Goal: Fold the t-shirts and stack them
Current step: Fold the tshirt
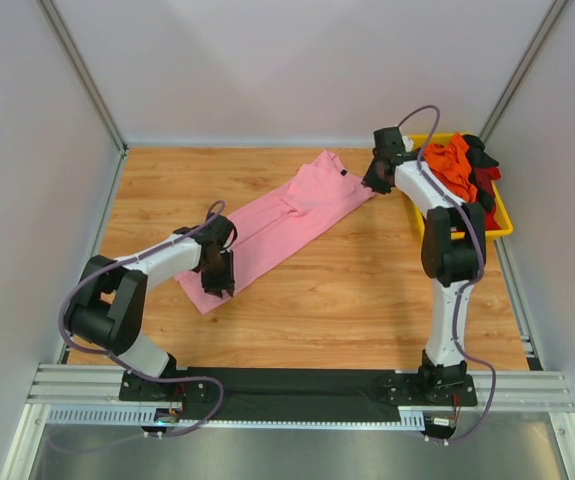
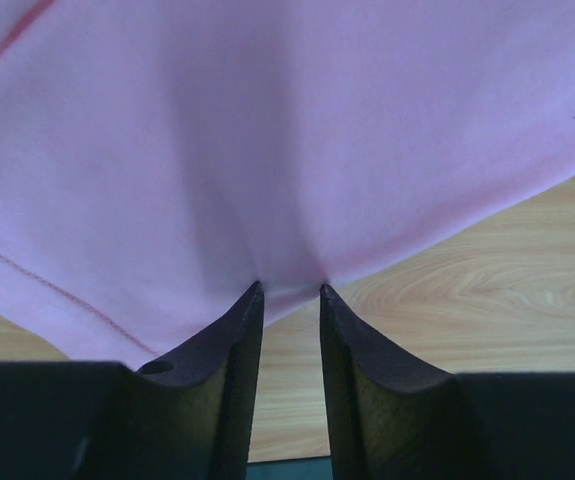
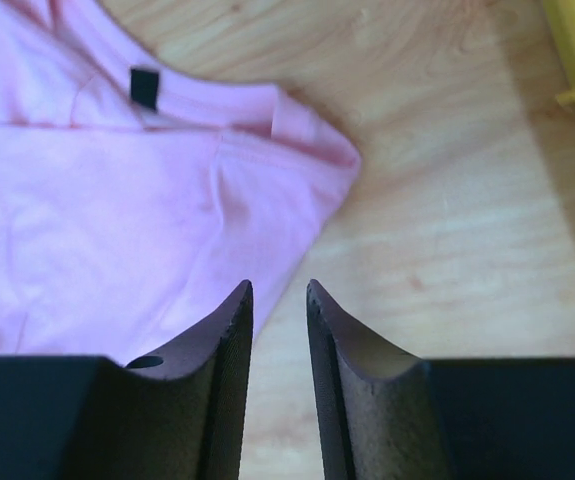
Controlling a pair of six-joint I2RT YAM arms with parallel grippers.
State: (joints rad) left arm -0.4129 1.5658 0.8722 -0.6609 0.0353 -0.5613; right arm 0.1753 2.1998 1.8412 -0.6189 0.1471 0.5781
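Start with the pink t-shirt [image 1: 287,222]: laid as a long slanted band across the middle of the overhead view, neck end toward the upper right, hem end toward the lower left, flat on the worktop [image 1: 367,300]. Judged to be narrowed lengthwise already, with the cross folds not yet made.

At the lower left end, check the left claw [image 2: 290,290]: narrow gap, tips right at the cloth's edge, with creases running in toward them. Cannot tell whether pinching or only touching. If pinching, set the edge down flat before letting go, and lift straight up to avoid dragging a wrinkle along.

At the upper right end, check the right claw [image 3: 279,290]: narrow gap, nothing between, hanging over bare wood just beside the shoulder, to the lower right of the black neck label [image 3: 144,87]. Widen a little, then take the shoulder corner through all layers.

For the fold, carry one end over the other, match the side edges, and press along the crease.

Farther out, at the right edge: yellow bin [image 1: 502,228], holding the orange shirt [image 1: 452,165], red shirt [image 1: 489,187] and black shirt [image 1: 481,150] in a loose heap, all unfolded.
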